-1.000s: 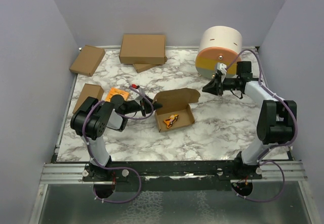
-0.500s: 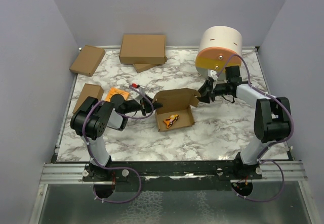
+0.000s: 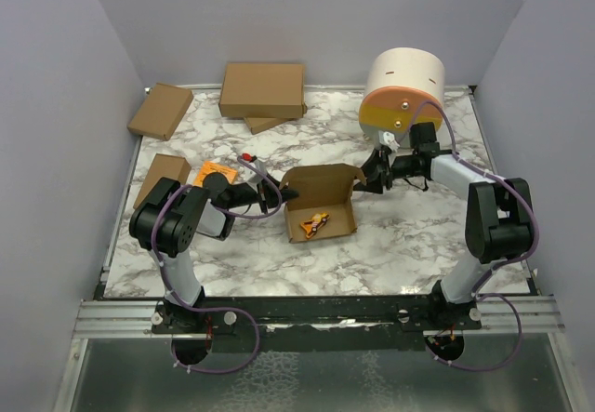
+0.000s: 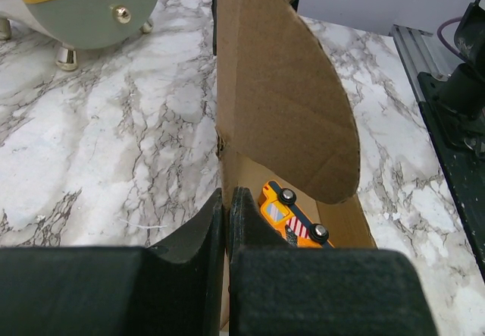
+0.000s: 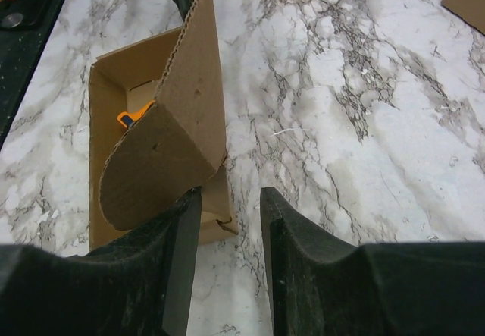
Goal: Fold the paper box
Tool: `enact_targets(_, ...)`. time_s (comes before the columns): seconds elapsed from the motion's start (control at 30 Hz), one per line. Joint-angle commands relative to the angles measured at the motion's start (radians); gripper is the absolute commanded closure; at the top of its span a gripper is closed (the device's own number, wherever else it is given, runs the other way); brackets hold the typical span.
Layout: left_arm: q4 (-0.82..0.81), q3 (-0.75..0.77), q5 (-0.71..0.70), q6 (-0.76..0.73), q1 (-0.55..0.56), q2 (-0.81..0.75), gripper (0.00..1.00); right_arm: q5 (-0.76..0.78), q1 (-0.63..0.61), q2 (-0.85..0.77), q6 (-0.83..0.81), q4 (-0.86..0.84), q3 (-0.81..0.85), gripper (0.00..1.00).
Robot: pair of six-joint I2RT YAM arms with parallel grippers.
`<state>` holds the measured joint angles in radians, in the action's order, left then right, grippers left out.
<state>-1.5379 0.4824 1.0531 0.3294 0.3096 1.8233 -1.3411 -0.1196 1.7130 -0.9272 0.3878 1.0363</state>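
The paper box [image 3: 323, 187] is a small brown carton in the middle of the table, its tray open and its lid standing up. A small orange toy car [image 3: 317, 220] lies inside the tray. My left gripper [image 3: 284, 193] is shut on the lid's left edge, with the toy car [image 4: 294, 216] just beyond the fingers. My right gripper [image 3: 370, 178] is open at the lid's right end. In the right wrist view its left fingertip [image 5: 186, 207] touches the lid's rounded side flap [image 5: 151, 161]; nothing sits between the jaws.
A white and orange cylinder [image 3: 403, 96] on small feet stands at the back right, just behind my right arm. Larger brown cartons [image 3: 262, 88] lie at the back, with two more [image 3: 161, 110] along the left side. An orange booklet [image 3: 214, 170] lies beside my left arm.
My right gripper swung left from beside the cylinder to the lid's right end and opened. The lid now stands a little more upright. The left gripper kept its hold.
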Motion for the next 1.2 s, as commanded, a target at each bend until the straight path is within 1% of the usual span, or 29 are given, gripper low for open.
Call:
enact_targets(0.0,-0.248,0.021,0.030,0.009,0.006,-0.015,1.00,-0.069,-0.023,-0.017,0.037,-0.034,0.016,0.64)
enact_targets(0.07,-0.248,0.024,0.033,0.011,0.007,-0.013,1.00,-0.074,-0.025,-0.015,0.043,-0.037,0.016,0.67)
enact_targets(0.2,-0.247,0.031,0.037,0.015,0.009,-0.010,1.00,-0.100,-0.028,0.006,0.048,-0.032,0.028,0.80)
enact_targets(0.27,-0.247,0.033,0.039,0.018,0.012,-0.010,1.00,-0.120,-0.032,0.015,0.033,-0.011,0.038,0.81)
enact_targets(0.33,-0.248,0.035,0.039,0.019,0.011,-0.010,1.00,-0.140,-0.035,0.022,0.007,0.013,0.046,0.79)
enact_targets(0.43,-0.248,0.033,0.041,0.017,0.011,-0.013,1.00,-0.157,-0.035,0.027,-0.062,0.078,0.059,0.70)
enact_targets(0.57,-0.247,0.034,0.046,0.019,0.012,-0.015,1.00,-0.156,-0.035,0.032,-0.069,0.077,0.059,0.65)
enact_targets(0.77,-0.248,0.043,0.051,0.032,0.013,-0.016,1.00,-0.179,-0.038,0.035,-0.053,0.067,0.063,0.65)
enact_targets(0.8,-0.248,0.045,0.052,0.034,0.013,-0.016,1.00,-0.185,-0.040,0.034,-0.053,0.070,0.065,0.66)
enact_targets(0.97,-0.248,0.055,0.055,0.041,0.015,-0.016,1.00,-0.195,-0.049,0.041,-0.072,0.093,0.071,0.81)
enact_targets(1.07,-0.248,0.061,0.057,0.044,0.015,-0.014,1.00,-0.204,-0.051,0.058,-0.139,0.168,0.097,0.90)
enact_targets(1.17,-0.247,0.062,0.058,0.046,0.014,-0.013,1.00,-0.217,-0.050,0.080,-0.229,0.274,0.125,0.97)
